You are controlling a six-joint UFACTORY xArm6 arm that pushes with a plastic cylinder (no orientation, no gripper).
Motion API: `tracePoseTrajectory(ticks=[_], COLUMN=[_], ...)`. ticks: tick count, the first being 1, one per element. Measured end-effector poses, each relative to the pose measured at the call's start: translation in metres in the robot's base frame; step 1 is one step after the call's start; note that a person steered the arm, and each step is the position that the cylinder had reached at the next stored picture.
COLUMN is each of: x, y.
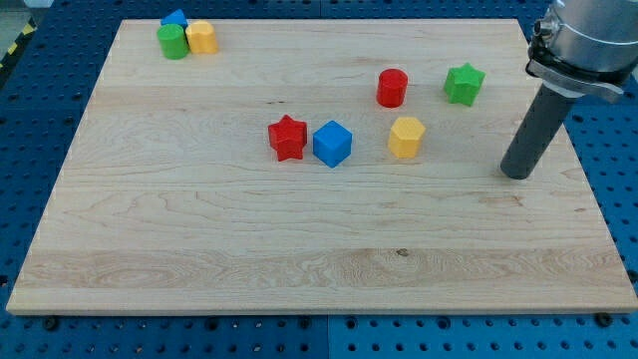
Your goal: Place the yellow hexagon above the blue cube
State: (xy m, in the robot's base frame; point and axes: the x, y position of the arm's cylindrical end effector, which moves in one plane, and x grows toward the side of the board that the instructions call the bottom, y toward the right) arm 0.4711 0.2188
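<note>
Yellow hexagon (406, 137) right of the blue cube (332, 143), slightly apart, mid-surface (299, 259). Red star (287, 137) just left of the cube, not touching it. My tip (516, 174) near the right edge, well apart from the hexagon. No jaws fitted.

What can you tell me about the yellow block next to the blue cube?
The yellow hexagon is a small, chunky six-sided block, plain yellow and smooth, like painted wood or plastic. It sits flat on the wooden board, at the view's right of the blue cube, with a gap between them. Nothing touches it. My tip rests farther to the view's right.
</note>
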Motion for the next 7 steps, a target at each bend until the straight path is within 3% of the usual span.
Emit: tracePoseTrajectory(ticks=[2,5,7], x=[-0.014,-0.039,-0.043], y=[-0.094,-0.091,-0.139])
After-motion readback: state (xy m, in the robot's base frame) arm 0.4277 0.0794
